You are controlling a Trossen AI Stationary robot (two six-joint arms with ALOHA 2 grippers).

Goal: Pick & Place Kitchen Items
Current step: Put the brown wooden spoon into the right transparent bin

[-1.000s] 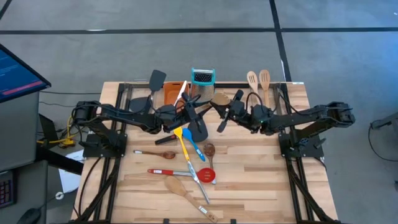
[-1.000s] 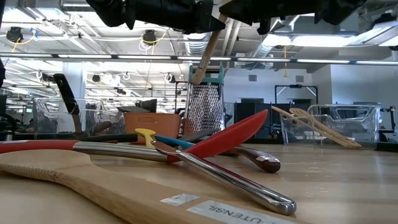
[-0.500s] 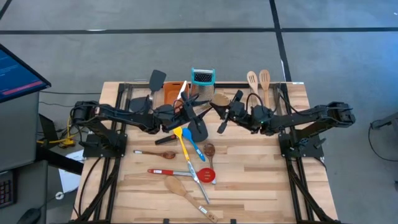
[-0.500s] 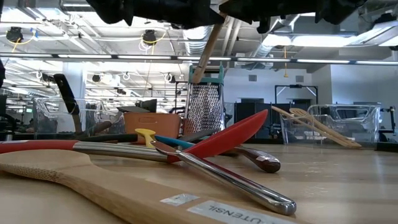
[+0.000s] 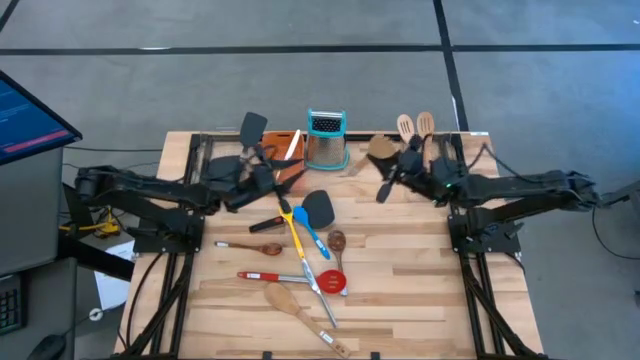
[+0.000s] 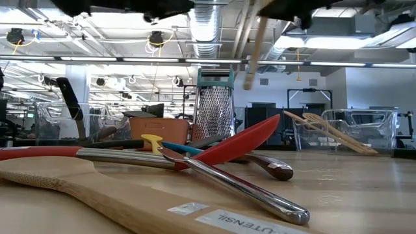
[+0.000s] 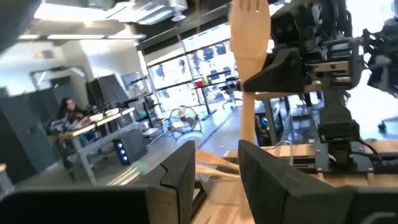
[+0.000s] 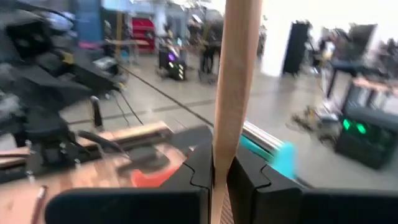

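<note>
My right gripper (image 5: 393,166) is above the table's far right part, beside the steel grater (image 5: 326,140). It is shut on a wooden fork (image 5: 380,148), whose handle hangs down in the low view (image 6: 253,52). My left gripper (image 5: 266,172) is open and empty near the orange tray (image 5: 283,150), and its fingers stand apart in the left wrist view (image 7: 217,180). Several utensils lie on the table: a black turner (image 5: 318,207), a yellow spoon (image 5: 290,222), a blue spoon (image 5: 312,238), a red spoon (image 5: 330,282) and a wooden spatula (image 5: 288,302). My right gripper pinches the wooden fork's handle (image 8: 219,155) between its two fingers, below the head (image 7: 250,25). The fingers come level from the table's right and lie across the handle. The fork is lifted clear and nearly upright, with its head up and its free handle end (image 6: 247,83) hanging down.
Two wooden slotted spatulas (image 5: 416,128) lie at the far right edge, close behind my right gripper. A black turner (image 5: 250,128) lies at the far left by the tray. Bare wood (image 5: 420,270) shows on the near right of the table.
My right gripper has carried the wooden fork from the table's middle toward the right and far edge, past the grater, with the fork still hanging handle down. My left gripper has drawn back toward the table's left edge, leaving the black turner uncovered.
</note>
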